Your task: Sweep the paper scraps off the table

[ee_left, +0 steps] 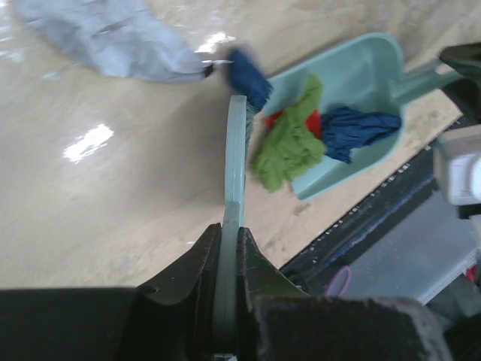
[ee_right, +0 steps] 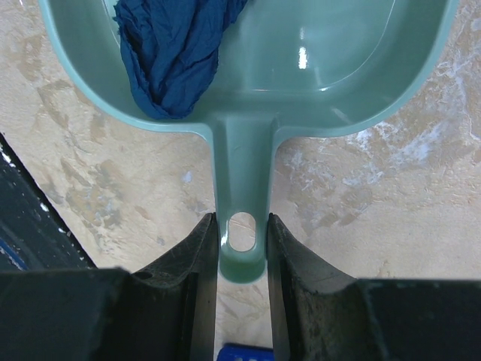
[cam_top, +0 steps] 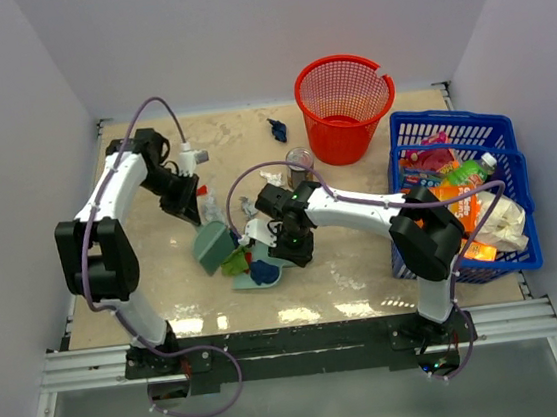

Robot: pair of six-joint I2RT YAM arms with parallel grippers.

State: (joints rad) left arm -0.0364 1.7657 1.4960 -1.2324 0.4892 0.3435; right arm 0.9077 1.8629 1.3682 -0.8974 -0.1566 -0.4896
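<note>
My left gripper (ee_left: 231, 233) is shut on a thin teal scraper blade (ee_left: 237, 165), seen edge-on, whose far tip touches a dark blue paper scrap (ee_left: 248, 75) at the dustpan's mouth. Green (ee_left: 289, 139), red (ee_left: 314, 120) and dark blue (ee_left: 357, 129) scraps lie in the teal dustpan (ee_left: 361, 68). A grey-blue scrap (ee_left: 113, 37) lies on the table (ee_left: 113, 195) beyond the blade. My right gripper (ee_right: 242, 226) is shut on the dustpan's handle (ee_right: 242, 180), with a dark blue scrap (ee_right: 176, 53) in the pan (ee_right: 323, 75). From above, the scraper (cam_top: 212, 246) and dustpan (cam_top: 263, 275) meet mid-table, and one dark blue scrap (cam_top: 276, 125) lies far back.
A red mesh basket (cam_top: 345, 105) stands at the back right. A blue crate (cam_top: 496, 133) of packaged goods fills the right side. A clear cup (cam_top: 300, 164) stands just behind my right arm. Lilac walls close in the table, and its black front rail (cam_top: 293, 340) runs by the arm bases.
</note>
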